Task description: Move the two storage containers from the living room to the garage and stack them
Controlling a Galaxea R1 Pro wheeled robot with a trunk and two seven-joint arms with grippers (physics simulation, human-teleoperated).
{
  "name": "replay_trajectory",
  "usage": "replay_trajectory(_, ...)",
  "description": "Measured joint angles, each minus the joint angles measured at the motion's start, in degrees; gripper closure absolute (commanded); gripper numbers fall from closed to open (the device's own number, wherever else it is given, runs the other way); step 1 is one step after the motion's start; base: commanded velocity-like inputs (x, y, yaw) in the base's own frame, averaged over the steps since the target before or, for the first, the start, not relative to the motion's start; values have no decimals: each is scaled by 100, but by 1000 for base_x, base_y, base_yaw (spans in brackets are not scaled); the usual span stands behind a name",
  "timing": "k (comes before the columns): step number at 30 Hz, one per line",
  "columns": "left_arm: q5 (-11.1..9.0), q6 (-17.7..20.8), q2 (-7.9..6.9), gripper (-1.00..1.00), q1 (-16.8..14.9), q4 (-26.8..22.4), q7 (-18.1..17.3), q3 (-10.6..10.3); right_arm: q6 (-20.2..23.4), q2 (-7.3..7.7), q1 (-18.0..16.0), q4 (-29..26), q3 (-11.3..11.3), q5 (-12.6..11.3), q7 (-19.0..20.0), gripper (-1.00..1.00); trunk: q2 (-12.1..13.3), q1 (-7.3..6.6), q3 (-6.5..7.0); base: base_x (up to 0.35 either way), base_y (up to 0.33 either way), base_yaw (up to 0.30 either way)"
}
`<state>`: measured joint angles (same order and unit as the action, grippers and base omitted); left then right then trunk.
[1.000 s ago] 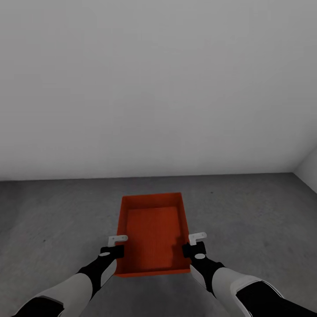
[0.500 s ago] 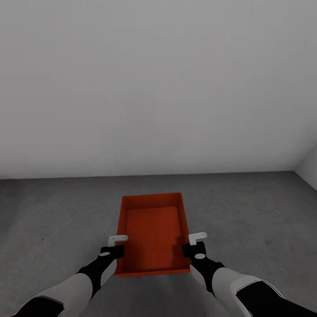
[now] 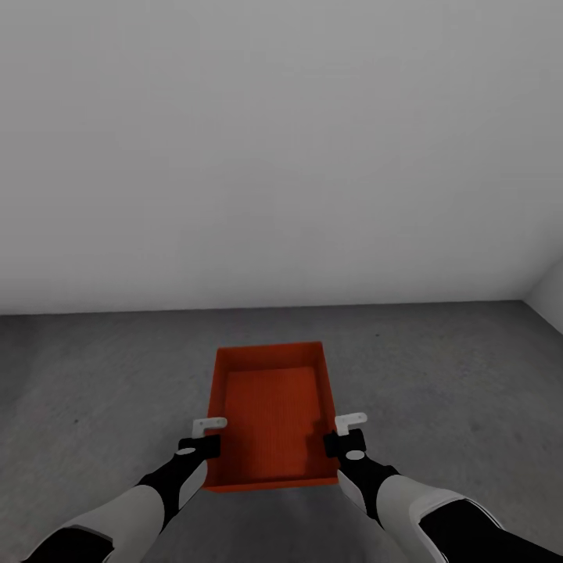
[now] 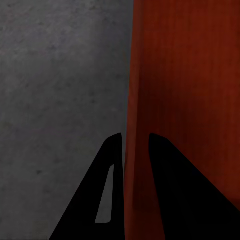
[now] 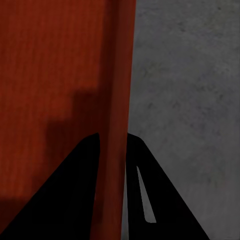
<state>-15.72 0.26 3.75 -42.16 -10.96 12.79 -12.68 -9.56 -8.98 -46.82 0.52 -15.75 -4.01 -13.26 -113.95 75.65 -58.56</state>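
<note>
One orange-red storage container (image 3: 270, 414) lies lengthwise in front of me over the dark grey concrete floor (image 3: 446, 375) of the garage. My left gripper (image 3: 208, 439) is shut on the container's left wall near its front corner. My right gripper (image 3: 339, 438) is shut on the right wall opposite. In the left wrist view the black fingers of the left gripper (image 4: 135, 136) straddle the thin container wall (image 4: 131, 75). The right gripper (image 5: 112, 135) straddles the other container wall (image 5: 120, 65) the same way. Whether the container rests on the floor or hangs just above it cannot be told.
A plain pale grey wall (image 3: 281, 156) rises a short way beyond the container. A second wall (image 3: 551, 293) meets it at the far right corner. Bare concrete spreads to both sides of the container.
The line where wall meets floor has crept slightly upward in the picture, a small camera shift. Container and both grippers keep the same place and grip.
</note>
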Motion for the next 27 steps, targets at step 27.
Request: replay_trajectory(27,0,3,0,100,1,1,-1,3,7,-1,0,-2,2,7,-1,100,0,0,-111,0,0,0)
